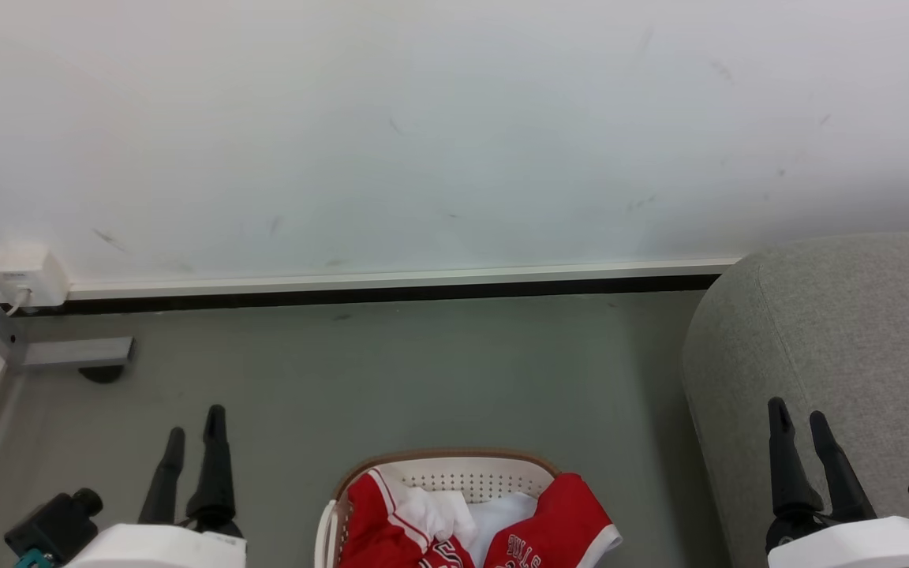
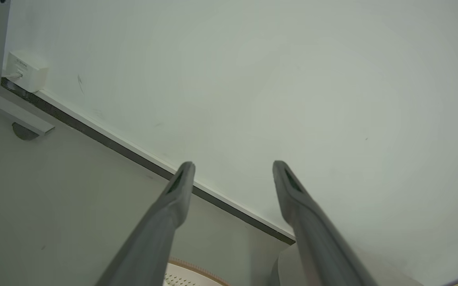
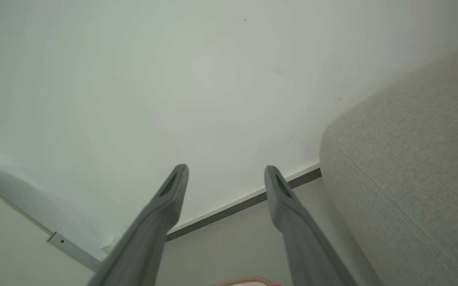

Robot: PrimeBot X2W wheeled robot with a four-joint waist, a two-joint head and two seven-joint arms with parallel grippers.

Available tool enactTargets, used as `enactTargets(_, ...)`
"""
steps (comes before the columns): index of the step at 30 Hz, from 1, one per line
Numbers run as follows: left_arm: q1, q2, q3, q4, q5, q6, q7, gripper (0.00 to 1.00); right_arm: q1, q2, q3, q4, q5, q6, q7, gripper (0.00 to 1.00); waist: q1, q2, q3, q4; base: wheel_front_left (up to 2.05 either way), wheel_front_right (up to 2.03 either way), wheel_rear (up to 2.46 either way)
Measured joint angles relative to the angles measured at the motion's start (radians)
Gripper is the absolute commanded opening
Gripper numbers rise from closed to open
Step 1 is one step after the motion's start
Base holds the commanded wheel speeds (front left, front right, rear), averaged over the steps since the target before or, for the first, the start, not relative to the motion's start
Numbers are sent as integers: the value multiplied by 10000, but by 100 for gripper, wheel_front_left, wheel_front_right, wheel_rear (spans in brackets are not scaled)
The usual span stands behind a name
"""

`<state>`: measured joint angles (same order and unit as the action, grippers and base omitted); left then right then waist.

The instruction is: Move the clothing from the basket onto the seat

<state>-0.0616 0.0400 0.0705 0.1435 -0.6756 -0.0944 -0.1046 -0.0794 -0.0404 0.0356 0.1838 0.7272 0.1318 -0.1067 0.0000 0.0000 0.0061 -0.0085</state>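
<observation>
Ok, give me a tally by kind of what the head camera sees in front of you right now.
Grippers: 2, left gripper and right gripper, both open
Basket: 1
Red clothing: 2 pieces showing
White garment: 1
Sofa: 1
Total: 7

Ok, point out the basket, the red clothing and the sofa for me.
basket (image 1: 462, 477): head view, on its perforated far wall.
red clothing (image 1: 372, 517): head view, on the red fabric at the basket's left side.
sofa (image 1: 841, 331): head view, on its rounded grey upholstered end.
</observation>
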Motion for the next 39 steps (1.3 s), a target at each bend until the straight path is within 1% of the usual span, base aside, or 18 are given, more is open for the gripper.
enactTargets(6,18,21,-98,15,867,132,-201,100,-5,-4,31,146,-1156,0,-176,100,0,0,-22,-7,0,0,0)
enactTargets(11,103,119,-263,148,1601,244,-328,100,-5,-12,71,232,-1841,0,-288,100,0,0,-40,-16,0,0,0)
enactTargets(15,106,140,-307,205,1889,309,-416,100,-5,-17,71,362,-2322,0,-405,100,0,0,-77,-18,0,0,0)
enactTargets(25,222,240,-483,372,2922,416,-658,100,-5,-23,228,759,-3336,0,-635,100,0,0,-168,-24,0,0,0)
enactTargets(39,223,270,-629,418,4096,407,-999,100,-39,-36,401,930,-4429,0,-972,100,0,0,-193,0,0,0,0)
